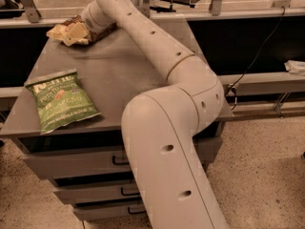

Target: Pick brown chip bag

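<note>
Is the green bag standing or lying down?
Lying flat: the green chip bag shows its printed front on the grey cabinet top. The gripper is at the brown chip bag.

A green chip bag (61, 99) lies flat near the worktop's (124, 70) front left corner. Under the worktop sit drawers (86, 163) with dark handles. A black cable (261, 50) hangs right of the worktop, above speckled floor (267, 175). My jaws are at the worktop's far left corner.
</note>
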### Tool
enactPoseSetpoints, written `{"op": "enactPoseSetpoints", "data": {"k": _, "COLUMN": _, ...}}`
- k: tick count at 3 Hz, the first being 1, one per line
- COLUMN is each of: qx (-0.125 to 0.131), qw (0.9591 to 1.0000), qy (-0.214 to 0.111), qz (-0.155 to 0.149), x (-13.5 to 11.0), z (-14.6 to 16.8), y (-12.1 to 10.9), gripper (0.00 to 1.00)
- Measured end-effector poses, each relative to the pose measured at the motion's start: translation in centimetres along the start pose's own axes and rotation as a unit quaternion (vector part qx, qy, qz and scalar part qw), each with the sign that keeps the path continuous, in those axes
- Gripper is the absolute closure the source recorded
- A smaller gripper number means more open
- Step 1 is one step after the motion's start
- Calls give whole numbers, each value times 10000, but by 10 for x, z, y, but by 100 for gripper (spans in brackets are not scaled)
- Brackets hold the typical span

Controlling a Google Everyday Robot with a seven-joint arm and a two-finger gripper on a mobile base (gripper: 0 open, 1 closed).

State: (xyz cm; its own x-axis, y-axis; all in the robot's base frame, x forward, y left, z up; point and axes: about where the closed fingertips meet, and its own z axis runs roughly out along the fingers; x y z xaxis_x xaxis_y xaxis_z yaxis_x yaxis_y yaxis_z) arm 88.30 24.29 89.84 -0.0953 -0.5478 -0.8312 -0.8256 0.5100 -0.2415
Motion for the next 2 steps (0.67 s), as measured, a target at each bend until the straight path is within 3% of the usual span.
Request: {"op": "enactPoseSetpoints", "data": {"k": 2, "qx": -204, "qw": 9995, "qy": 25, "qz": 237, "x": 14, "z": 15, "y": 10, "gripper": 0}}
